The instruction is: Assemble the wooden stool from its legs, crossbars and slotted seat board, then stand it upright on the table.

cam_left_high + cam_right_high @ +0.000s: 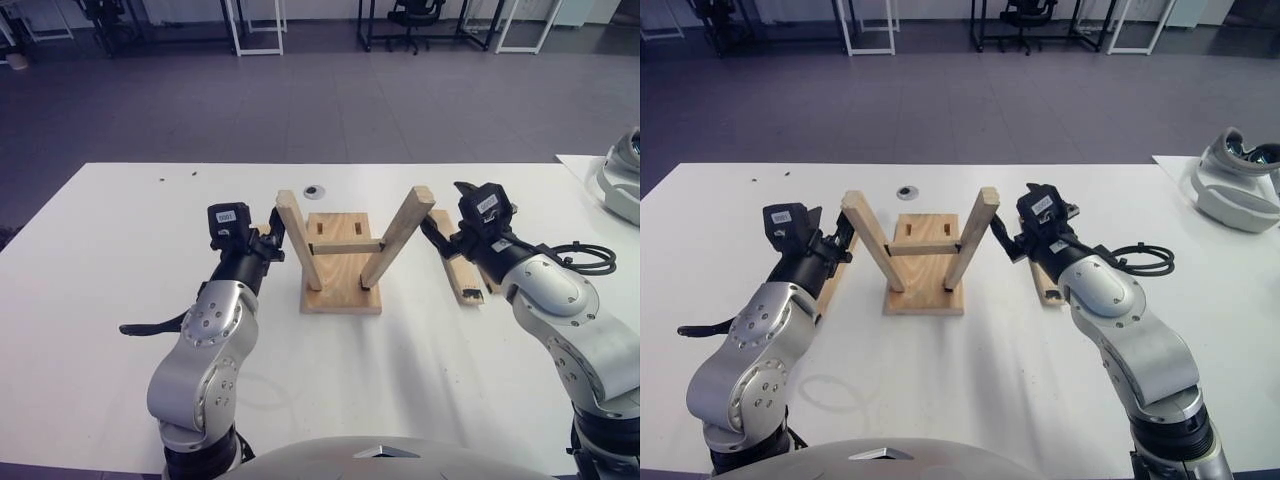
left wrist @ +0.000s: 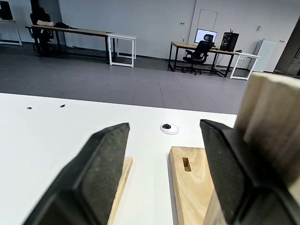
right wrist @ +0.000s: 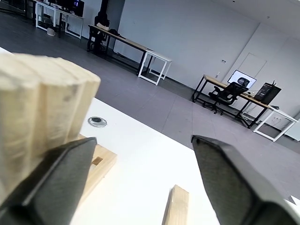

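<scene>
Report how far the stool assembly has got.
Done: two legs joined by a crossbar stand on the flat seat board. In hand: nothing; left end effector and right end effector are open beside them. Left: fit the loose wooden pieces, then stand the stool upright.

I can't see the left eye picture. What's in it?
A half-built wooden stool lies upside down on a white table: two legs splay up from the seat board, joined by a crossbar. The left gripper and right gripper sit just outside the legs, jaws open.
</scene>
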### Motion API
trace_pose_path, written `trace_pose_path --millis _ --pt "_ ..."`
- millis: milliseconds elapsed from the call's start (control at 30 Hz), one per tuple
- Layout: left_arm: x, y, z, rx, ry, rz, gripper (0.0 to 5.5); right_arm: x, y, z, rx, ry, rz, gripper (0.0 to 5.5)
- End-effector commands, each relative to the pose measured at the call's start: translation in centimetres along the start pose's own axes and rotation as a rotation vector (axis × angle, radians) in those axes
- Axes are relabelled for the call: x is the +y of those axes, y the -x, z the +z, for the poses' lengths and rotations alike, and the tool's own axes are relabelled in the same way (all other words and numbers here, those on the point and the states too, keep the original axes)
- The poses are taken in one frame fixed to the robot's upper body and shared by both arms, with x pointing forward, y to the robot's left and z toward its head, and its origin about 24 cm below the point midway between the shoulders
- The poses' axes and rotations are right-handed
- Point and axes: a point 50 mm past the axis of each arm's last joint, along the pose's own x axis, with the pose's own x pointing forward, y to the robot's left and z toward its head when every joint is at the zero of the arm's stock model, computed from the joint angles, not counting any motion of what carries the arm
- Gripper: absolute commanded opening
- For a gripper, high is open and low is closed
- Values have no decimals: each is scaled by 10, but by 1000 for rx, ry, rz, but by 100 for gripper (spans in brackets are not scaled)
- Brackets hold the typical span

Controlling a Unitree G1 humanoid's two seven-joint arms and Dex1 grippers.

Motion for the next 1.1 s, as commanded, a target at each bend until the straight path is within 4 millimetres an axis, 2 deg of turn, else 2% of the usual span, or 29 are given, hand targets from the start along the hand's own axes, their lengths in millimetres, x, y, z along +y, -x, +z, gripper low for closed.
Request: trace_pose_path --millis 33,100,167,267,333,367,433,467,533,600,633,667,700,733,767,800,833,867,933,1100 --pt "-50 1 -2 42 100 -311 280 39 0 19 -109 -35 304 430" --pt "-45 1 -4 40 112 -299 280 34 -2 12 -77 -46 268 440" --pt "-29 1 -10 56 83 -259 280 20 -2 -2 -16 -63 188 440" --pt "18 8 -26 111 -40 -160 280 -12 -3 -19 24 -155 23 440" --pt "59 5 -20 104 -146 -96 280 -39 -12 -10 -79 -252 -61 440" --pt "70 -4 -2 46 -152 -92 280 -51 -16 2 -158 -293 -71 440" --pt "67 -23 52 -149 -121 -171 280 -70 -23 37 -352 -352 -38 440" --pt "57 -28 77 -242 -90 -248 280 -76 -23 56 -443 -375 -2 440" --pt "34 -31 116 -381 -12 -416 280 -80 -21 88 -592 -440 94 440" --pt "8 -26 135 -440 28 -582 280 -72 -22 106 -664 -527 213 440" --pt "0 -26 132 -417 39 -630 280 -61 -26 100 -608 -563 288 440" --pt "-2 -31 120 -356 54 -632 280 -44 -34 83 -505 -591 345 440" --pt "-4 -40 96 -246 100 -617 280 -22 -44 52 -316 -620 381 440" --pt "-9 -49 62 -98 147 -625 280 0 -52 10 -64 -653 366 440" --pt "-14 -56 18 79 147 -628 280 17 -52 -26 131 -686 344 440" --pt "-13 -60 -23 234 154 -610 280 30 -49 -44 224 -714 360 440" --pt "-12 -58 -48 324 160 -607 280 38 -48 -42 220 -741 403 440" --pt "-11 -57 -56 347 166 -616 280 41 -48 -34 178 -762 447 440" --pt "-20 -58 -39 282 209 -681 280 38 -49 -15 85 -784 497 440" --pt "-30 -58 12 92 231 -780 280 17 -58 15 -99 -776 449 440"
